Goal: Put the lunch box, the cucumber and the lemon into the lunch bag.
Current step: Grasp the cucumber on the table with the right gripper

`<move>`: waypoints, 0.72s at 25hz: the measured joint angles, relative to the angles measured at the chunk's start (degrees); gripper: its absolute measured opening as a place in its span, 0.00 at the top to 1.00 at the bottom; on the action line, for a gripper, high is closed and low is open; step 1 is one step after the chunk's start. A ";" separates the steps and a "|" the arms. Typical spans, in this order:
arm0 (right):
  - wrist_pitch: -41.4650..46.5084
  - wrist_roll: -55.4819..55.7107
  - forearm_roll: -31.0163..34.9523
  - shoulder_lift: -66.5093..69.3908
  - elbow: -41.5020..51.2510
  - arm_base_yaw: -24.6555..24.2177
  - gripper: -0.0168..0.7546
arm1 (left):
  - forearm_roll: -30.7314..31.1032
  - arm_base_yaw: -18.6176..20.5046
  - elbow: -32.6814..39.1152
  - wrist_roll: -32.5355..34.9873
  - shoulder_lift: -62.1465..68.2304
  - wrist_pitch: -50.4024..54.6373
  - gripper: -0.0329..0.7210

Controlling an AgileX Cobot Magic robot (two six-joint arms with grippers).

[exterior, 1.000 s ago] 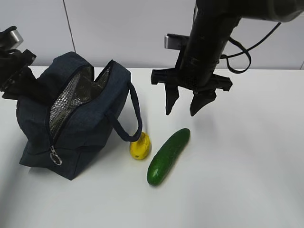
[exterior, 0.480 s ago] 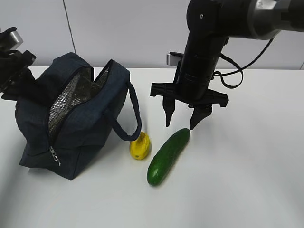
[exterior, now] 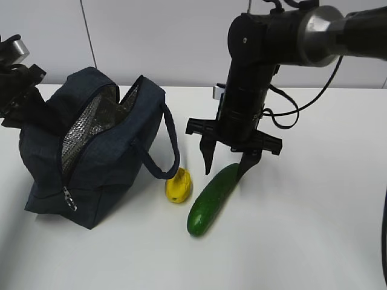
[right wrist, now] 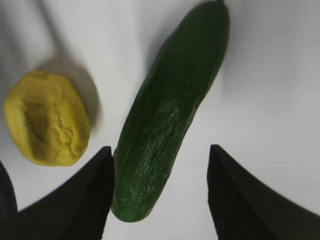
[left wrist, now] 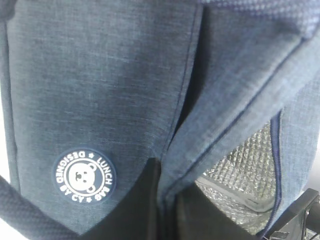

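Note:
The navy lunch bag (exterior: 115,151) stands open at the left, showing its silver lining (exterior: 91,124). My left gripper (exterior: 27,99) is shut on the bag's upper fabric edge; the left wrist view shows its jaws (left wrist: 167,205) pinching the fabric (left wrist: 100,90) beside the round white logo (left wrist: 83,176). The cucumber (exterior: 213,199) lies on the table beside the lemon (exterior: 179,185). My right gripper (exterior: 225,172) is open, its fingers just above the cucumber's far end (right wrist: 170,115); the left finger (right wrist: 85,200) is close to the skin. The lemon (right wrist: 47,125) is apart. The lunch box is out of view.
The white table (exterior: 314,229) stretches to the right and front of the cucumber. One bag handle (exterior: 169,151) hangs down near the lemon. A zipper pull (exterior: 71,202) hangs at the bag's front corner.
My right gripper has come down and slightly left, from above the table to just above the cucumber's far end. The bag and left gripper have stayed put.

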 joint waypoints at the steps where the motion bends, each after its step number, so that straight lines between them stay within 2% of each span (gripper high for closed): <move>1: 0.00 0.00 0.43 0.59 0.00 0.22 0.40 | 0.00 0.00 0.00 0.00 0.00 0.00 0.97; 18: -0.34 0.74 0.91 6.00 0.00 0.84 0.40 | 0.94 0.00 -0.12 -0.13 0.00 0.00 0.97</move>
